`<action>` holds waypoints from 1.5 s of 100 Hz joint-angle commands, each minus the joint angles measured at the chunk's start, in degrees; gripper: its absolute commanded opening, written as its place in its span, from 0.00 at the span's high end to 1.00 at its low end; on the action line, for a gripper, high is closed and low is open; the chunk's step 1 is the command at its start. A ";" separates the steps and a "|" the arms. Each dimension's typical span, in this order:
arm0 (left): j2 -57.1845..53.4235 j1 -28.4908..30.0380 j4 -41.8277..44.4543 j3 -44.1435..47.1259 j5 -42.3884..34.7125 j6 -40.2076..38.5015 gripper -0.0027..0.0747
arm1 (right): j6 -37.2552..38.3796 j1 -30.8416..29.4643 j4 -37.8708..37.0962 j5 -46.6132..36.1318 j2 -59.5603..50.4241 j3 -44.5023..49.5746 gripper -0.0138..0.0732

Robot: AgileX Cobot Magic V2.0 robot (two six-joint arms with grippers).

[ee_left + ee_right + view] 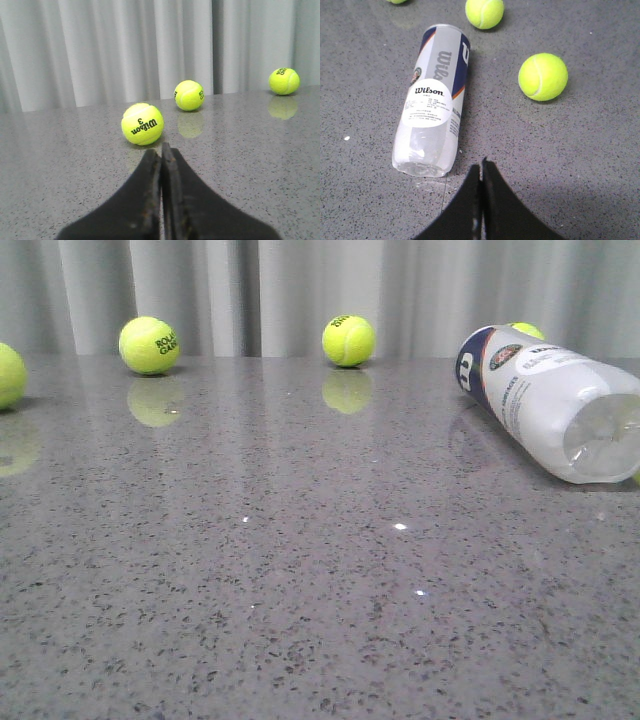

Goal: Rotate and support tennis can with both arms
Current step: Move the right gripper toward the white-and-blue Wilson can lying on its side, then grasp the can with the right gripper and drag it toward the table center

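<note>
The tennis can (555, 405) lies on its side at the right of the grey table, clear base toward me, navy "W" end toward the back. In the right wrist view the tennis can (434, 100) lies just ahead of my right gripper (481, 167), which is shut, empty and a little to one side of the can's clear base. My left gripper (161, 151) is shut and empty, low over the table, pointing at a Wilson tennis ball (142, 124). Neither arm shows in the front view.
Tennis balls stand along the back curtain (149, 345) (349, 340), one at the left edge (8, 375) and one behind the can (527, 330). Two balls lie beyond the can in the right wrist view (542, 77) (484, 13). More balls show in the left wrist view (189, 95) (284, 81).
</note>
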 commanded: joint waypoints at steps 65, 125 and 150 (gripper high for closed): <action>-2.31 -0.55 -0.31 2.71 -4.41 -0.42 0.99 | -1.44 0.10 1.12 -0.65 11.98 -3.39 0.10; -2.31 -0.55 -0.31 2.71 -4.41 -0.42 0.99 | -11.71 4.30 11.37 -3.95 38.95 -22.74 0.10; -2.31 -0.55 -0.31 2.71 -4.41 -0.42 0.99 | -11.71 4.77 10.70 -5.89 48.92 -26.45 0.10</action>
